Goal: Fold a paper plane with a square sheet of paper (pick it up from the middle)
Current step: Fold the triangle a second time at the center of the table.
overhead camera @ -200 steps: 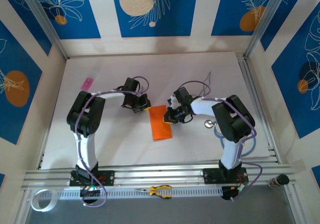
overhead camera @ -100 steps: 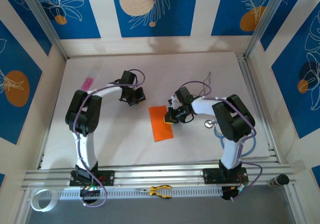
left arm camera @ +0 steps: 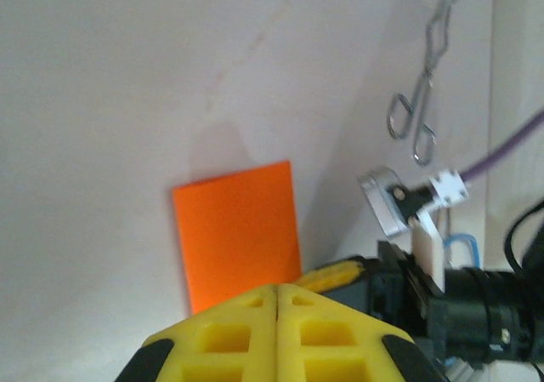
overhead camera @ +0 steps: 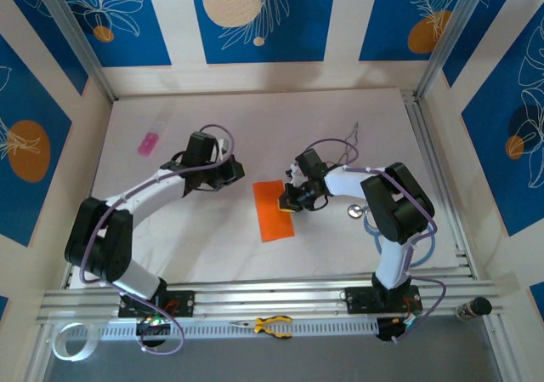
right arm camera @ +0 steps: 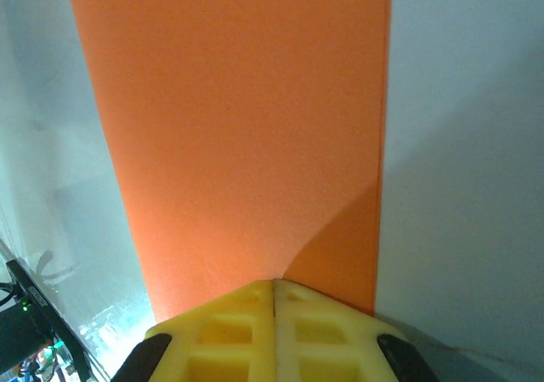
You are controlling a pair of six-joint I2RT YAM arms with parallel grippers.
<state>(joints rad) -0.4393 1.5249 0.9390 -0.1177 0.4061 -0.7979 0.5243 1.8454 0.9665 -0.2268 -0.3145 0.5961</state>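
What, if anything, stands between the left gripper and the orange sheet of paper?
Nothing visible does. Only bare table lies between the shut left gripper and the orange sheet. The right gripper, also shut, sits at the sheet's opposite edge, outside that path.

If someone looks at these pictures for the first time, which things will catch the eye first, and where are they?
The bright orange sheet of paper, folded narrow, lies flat in the middle of the white table. The right gripper, shut, sits at its right edge; the left gripper, also shut, is apart on its left. A small pink object lies at the far left.
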